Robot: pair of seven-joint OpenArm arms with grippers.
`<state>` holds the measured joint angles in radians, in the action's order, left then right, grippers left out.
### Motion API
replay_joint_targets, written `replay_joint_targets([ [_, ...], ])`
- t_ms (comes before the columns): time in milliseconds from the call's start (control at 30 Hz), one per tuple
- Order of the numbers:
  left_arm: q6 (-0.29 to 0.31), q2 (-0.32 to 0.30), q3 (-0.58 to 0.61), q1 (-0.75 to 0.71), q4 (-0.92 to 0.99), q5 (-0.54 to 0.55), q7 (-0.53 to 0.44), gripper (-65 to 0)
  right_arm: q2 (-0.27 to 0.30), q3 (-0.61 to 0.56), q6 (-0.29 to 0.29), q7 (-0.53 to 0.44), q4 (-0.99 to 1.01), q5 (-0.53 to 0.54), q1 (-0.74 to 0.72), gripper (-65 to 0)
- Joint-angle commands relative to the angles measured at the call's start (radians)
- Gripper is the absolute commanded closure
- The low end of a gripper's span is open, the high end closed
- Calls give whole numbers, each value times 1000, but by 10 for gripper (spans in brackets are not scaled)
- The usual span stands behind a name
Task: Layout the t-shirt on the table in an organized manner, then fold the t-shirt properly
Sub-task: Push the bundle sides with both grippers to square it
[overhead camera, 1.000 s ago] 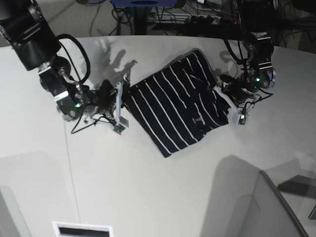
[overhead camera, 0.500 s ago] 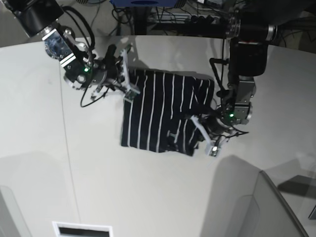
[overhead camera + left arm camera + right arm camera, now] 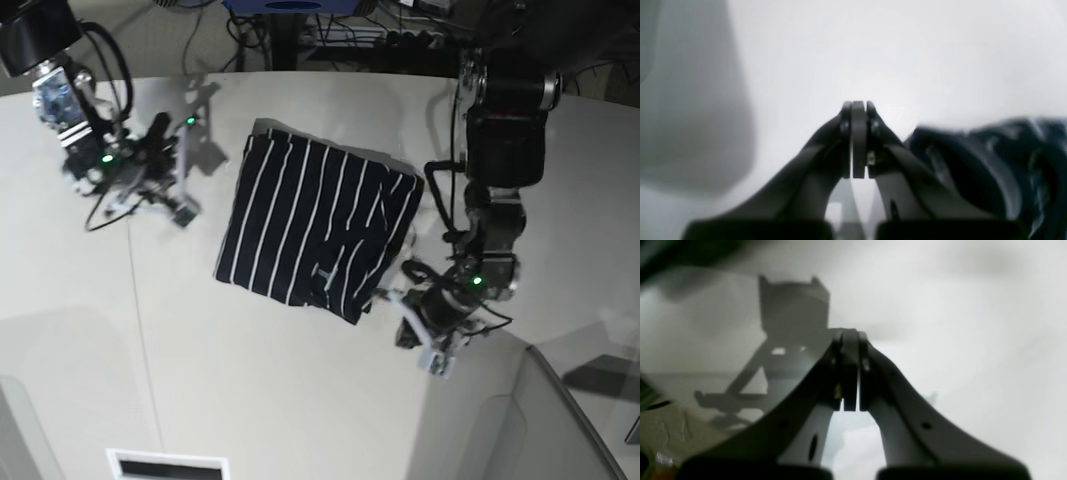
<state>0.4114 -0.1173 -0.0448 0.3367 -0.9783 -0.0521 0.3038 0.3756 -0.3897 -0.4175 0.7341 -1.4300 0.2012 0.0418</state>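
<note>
The dark navy t-shirt (image 3: 315, 225) with thin white stripes lies as a folded, roughly square bundle in the middle of the off-white table (image 3: 300, 390). My left gripper (image 3: 420, 340) is shut and empty, just off the shirt's near right corner. In the left wrist view the left gripper (image 3: 858, 133) has its jaws pressed together over bare table, with bunched shirt fabric (image 3: 990, 166) to its right. My right gripper (image 3: 178, 188) is shut and empty, left of the shirt and apart from it. In the right wrist view the right gripper (image 3: 849, 366) is over bare table.
A thin dark seam line (image 3: 135, 300) runs down the table on the left. Cables and dark equipment (image 3: 330, 30) sit beyond the far edge. A grey panel (image 3: 560, 420) stands at the lower right. A white-framed slot (image 3: 165, 465) is at the bottom edge.
Both grippers have moved off the shirt and pulled away, the right one to the left, the left one toward the near right. The shirt has swung round and lies folded, at rest.
</note>
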Motion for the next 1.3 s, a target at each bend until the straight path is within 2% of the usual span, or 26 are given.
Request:
replay_joint_targets([
  [0,10,-12,-8,-37,-75,13,10,0,4,25,-5,-14,-1,7,-26,0],
  [133,10,-17,-117,-265,-337,11,105,0,4,50,-8,-25,94,7,-142,0],
  [233,10,8,-186,-462,-495,11,127,0,-3,48,-8,-95,193,7,-231,0],
  [367,10,17,-214,-653,-580,11,125,0,-46,48,-8,-186,329,7,-334,0],
  [467,10,35,-211,-715,-583,13,123,0,-60,48,-8,-255,424,7,-394,0],
  [533,10,58,-215,-724,-577,13,122,0,-89,13,-8,-301,476,7,-428,0],
  [667,10,69,-212,-710,-543,13,120,0,-109,-96,-8,-370,536,7,-464,0],
  [767,10,83,-211,-669,-502,11,79,0,-140,-137,-8,-402,553,7,-471,0],
  [967,10,94,-209,-569,-385,10,68,0,-168,-142,-8,-403,555,7,-464,0],
  [1267,10,94,-208,-382,-235,5,68,0,-162,-139,-8,-342,529,7,-403,0],
])
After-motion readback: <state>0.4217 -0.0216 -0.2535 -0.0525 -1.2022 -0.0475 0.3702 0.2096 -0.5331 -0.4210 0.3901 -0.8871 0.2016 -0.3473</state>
